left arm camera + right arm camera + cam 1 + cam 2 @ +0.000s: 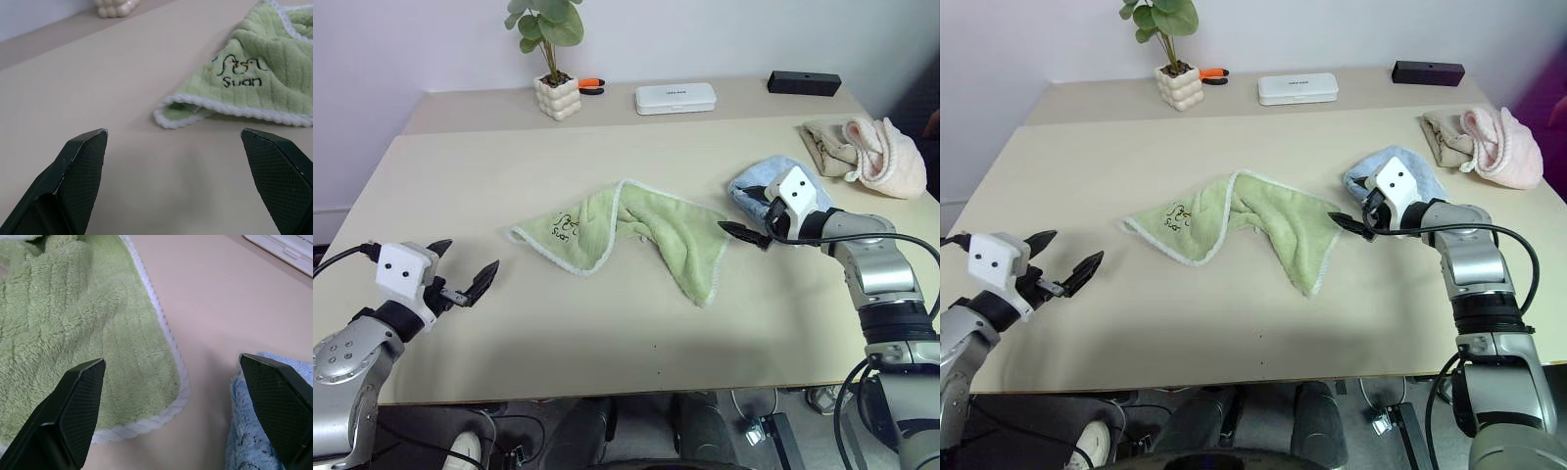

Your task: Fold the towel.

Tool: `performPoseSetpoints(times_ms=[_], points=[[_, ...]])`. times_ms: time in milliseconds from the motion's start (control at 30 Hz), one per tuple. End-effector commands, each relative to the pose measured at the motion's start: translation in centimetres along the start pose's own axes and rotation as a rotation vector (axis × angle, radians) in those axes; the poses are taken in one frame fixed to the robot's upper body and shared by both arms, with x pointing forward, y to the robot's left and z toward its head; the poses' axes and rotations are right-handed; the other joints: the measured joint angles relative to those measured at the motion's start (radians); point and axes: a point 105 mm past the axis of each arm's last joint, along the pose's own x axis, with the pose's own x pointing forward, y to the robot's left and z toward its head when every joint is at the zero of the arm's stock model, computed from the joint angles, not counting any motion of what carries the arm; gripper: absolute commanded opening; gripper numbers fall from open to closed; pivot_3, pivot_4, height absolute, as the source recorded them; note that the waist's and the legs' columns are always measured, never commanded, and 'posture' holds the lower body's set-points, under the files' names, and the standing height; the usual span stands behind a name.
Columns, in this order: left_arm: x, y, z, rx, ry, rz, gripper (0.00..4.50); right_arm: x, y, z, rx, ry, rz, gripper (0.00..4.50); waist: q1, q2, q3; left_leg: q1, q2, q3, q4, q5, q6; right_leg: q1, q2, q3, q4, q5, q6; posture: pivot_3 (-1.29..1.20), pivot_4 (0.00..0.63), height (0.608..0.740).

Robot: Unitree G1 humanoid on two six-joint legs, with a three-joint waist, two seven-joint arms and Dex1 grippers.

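Roughly at the centre of the head views, the towel (pixel 626 235) lies crumpled on the beige table (pixel 607 333), bent into an upside-down V: one lobe runs down to the left and carries a small dark embroidered script mark (pixel 566 226), the other runs down to the right and ends in a corner near the middle of the frame. Its whitish stitched edging shows along both lobes.

At the right of the frame, the right gripper (pixel 744 233) hovers just beside the towel's right edge, its two black fingers spread wide with nothing between them. In the right wrist view one finger (pixel 73 416) stands over the green cloth and the other over the light blue towel (pixel 264 431), with bare tabletop and the towel's edging between.

At the lower left of the frame, the left gripper (pixel 468 271) is well apart from the towel, its fingers likewise spread wide and empty; the left wrist view shows the towel's embroidered corner ahead of it across bare table.

Behind the right gripper sits the light blue towel, bunched up, and further to the upper right a pink cloth (pixel 886 157) rests against a beige cloth (pixel 827 145). Along the top of the frame stand a potted plant (pixel 553 59), a white case (pixel 675 98) and a black box (pixel 803 82)
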Motion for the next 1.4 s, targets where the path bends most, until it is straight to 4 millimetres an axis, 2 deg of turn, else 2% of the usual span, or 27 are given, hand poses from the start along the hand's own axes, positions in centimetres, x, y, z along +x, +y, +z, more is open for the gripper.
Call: performPoseSetpoints(times_ms=[33, 400, 533, 633, 667, 833, 967, 1033, 1200, 1400], points=[[0.0, -0.8, 1.3, 0.022, -0.046, -0.017, 4.44, 0.4, 0.1, 1.7, -0.039, -0.056, 0.005, 4.50, 0.000, 0.000, 0.000, 0.000, 0.000, 0.000, 0.000, 0.000, 0.000, 0.000, 0.000, 0.000, 0.000, 0.000, 0.000, 0.00, 0.150, 0.740], [0.2, -1.7, 1.3, 0.011, -0.050, -0.041, 4.44, 0.8, 0.4, 1.9, -0.043, -0.069, 0.020, 4.50, 0.000, 0.000, 0.000, 0.000, 0.000, 0.000, 0.000, 0.000, 0.000, 0.000, 0.000, 0.000, 0.000, 0.000, 0.000, 0.00, 0.150, 0.740], [1.3, -3.2, 1.8, 0.032, -0.058, -0.125, 4.44, 1.3, 1.6, 1.3, -0.036, -0.075, 0.036, 4.50, 0.000, 0.000, 0.000, 0.000, 0.000, 0.000, 0.000, 0.000, 0.000, 0.000, 0.000, 0.000, 0.000, 0.000, 0.000, 0.00, 0.150, 0.740], [1.3, -3.3, 1.8, 0.038, -0.055, -0.136, 4.44, 1.4, 1.8, 1.3, -0.037, -0.077, 0.036, 4.50, -0.001, 0.000, 0.000, 0.000, 0.000, 0.000, 0.000, 0.000, 0.000, 0.000, 0.000, 0.000, 0.000, 0.000, 0.000, 0.00, 0.150, 0.740], [1.7, -3.8, 1.7, 0.066, -0.041, -0.179, 4.44, 1.5, 2.0, 1.3, -0.033, -0.082, 0.035, 4.50, 0.000, 0.000, 0.000, 0.000, 0.000, 0.000, 0.000, 0.000, 0.000, -0.001, 0.000, 0.000, 0.000, 0.000, 0.000, 0.00, 0.150, 0.740], [4.1, -8.9, 1.7, 0.139, 0.010, -0.512, 4.44, 1.1, 3.0, 1.3, -0.012, -0.096, 0.018, 4.50, 0.004, 0.000, 0.000, -0.001, 0.000, 0.000, 0.000, 0.000, 0.000, -0.001, 0.001, 0.000, 0.000, 0.001, -0.001, 0.00, 0.150, 0.740], [5.7, -10.4, 1.8, 0.199, 0.008, -0.570, 4.44, 0.8, 3.7, 1.1, 0.006, -0.088, 0.001, 4.50, 0.000, 0.000, 0.000, -0.001, 0.000, 0.000, 0.000, 0.000, 0.000, -0.001, 0.001, 0.001, 0.000, 0.002, 0.001, 0.00, 0.150, 0.740], [6.0, -10.4, 1.6, 0.218, 0.015, -0.575, 4.44, 0.8, 4.2, 1.2, 0.007, -0.085, 0.002, 4.50, -0.003, 0.000, 0.000, 0.000, 0.001, 0.001, -0.001, 0.000, 0.000, -0.002, 0.001, 0.001, 0.000, 0.002, 0.001, 0.00, 0.150, 0.740], [7.8, -10.0, -0.9, 0.282, 0.131, -0.540, 4.44, 0.8, 4.1, 1.6, 0.017, -0.086, -0.006, 4.50, 0.000, 0.001, 0.001, 0.000, 0.002, 0.002, -0.002, 0.000, 0.000, -0.003, 0.002, 0.001, 0.000, 0.002, 0.001, 0.00, 0.150, 0.740], [8.7, -10.3, -1.6, 0.214, 0.153, -0.524, 4.44, 1.1, 4.0, 1.4, 0.021, -0.086, -0.009, 4.50, 0.002, 0.001, 0.001, 0.000, 0.002, 0.002, -0.002, 0.000, 0.000, -0.002, 0.002, 0.001, 0.000, 0.003, 0.002, 0.00, 0.150, 0.740]])
